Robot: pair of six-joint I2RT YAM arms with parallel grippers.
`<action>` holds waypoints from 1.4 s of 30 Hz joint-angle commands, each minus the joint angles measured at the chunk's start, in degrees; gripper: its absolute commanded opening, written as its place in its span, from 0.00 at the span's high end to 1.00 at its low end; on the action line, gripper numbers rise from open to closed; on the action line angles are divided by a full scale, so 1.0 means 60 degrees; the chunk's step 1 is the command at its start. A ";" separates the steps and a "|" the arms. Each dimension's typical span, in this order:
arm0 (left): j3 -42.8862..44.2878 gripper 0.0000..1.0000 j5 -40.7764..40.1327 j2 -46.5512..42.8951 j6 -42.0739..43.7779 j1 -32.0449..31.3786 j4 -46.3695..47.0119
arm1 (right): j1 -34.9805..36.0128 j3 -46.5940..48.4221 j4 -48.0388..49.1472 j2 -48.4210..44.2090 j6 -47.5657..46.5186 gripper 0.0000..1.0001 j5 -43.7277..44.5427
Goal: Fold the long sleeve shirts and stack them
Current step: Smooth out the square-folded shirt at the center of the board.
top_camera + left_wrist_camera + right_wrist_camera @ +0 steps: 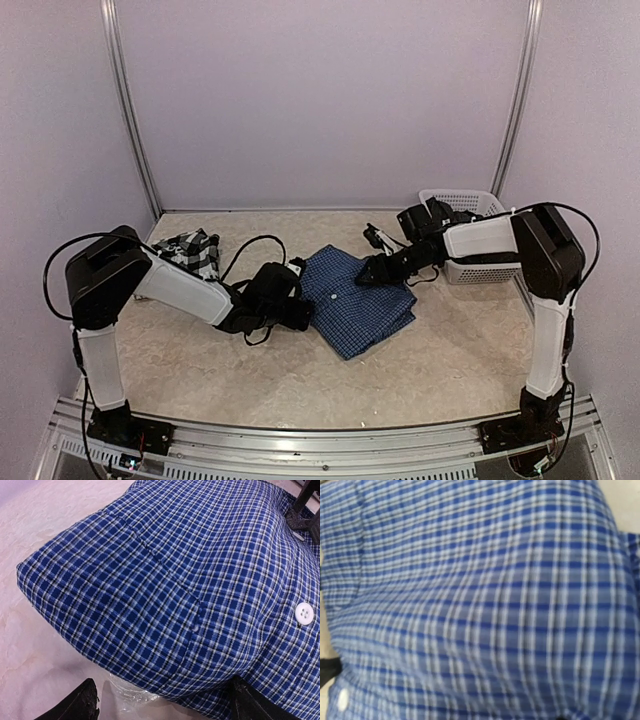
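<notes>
The blue shirt (358,305) lies part-folded at the table's (450,360) centre; the left fingers (75,707) stand apart around its 9 o'clock fold, likely ready to pinch it. The right fingers (372,274) sit on its 1 o'clock corner, probably steadying it, open or clamped I cannot tell. The plaid shirt (190,250) waits at 10 o'clock.

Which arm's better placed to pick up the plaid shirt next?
Left, likely. The plaid shirt lies at the far left, right beside the left arm, and the left tool is open at the left edge of the blue shirt. The right tool is at that shirt's far right corner, farther away.
</notes>
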 commanded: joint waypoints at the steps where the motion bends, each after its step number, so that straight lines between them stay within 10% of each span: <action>1: 0.0058 0.15 -0.0125 -0.0141 0.0076 -0.0068 -0.0115 | -0.0045 -0.0362 -0.0526 -0.1294 -0.0389 0.41 0.0182; 11: 0.0777 0.14 0.0430 -0.1222 0.0476 -0.0024 -0.0433 | 0.0311 -0.1804 -0.0048 -0.3006 -0.0123 0.42 -0.0073; 36: 0.1864 0.15 0.2961 0.1542 -0.0234 0.1719 -0.0755 | 0.0340 -0.4568 0.1645 -0.2088 0.0226 0.43 0.0471; 42: 0.1584 0.08 0.2644 0.0752 -0.0207 0.1719 -0.0156 | 0.0338 -0.3726 0.0846 -0.3056 -0.0066 0.28 0.0624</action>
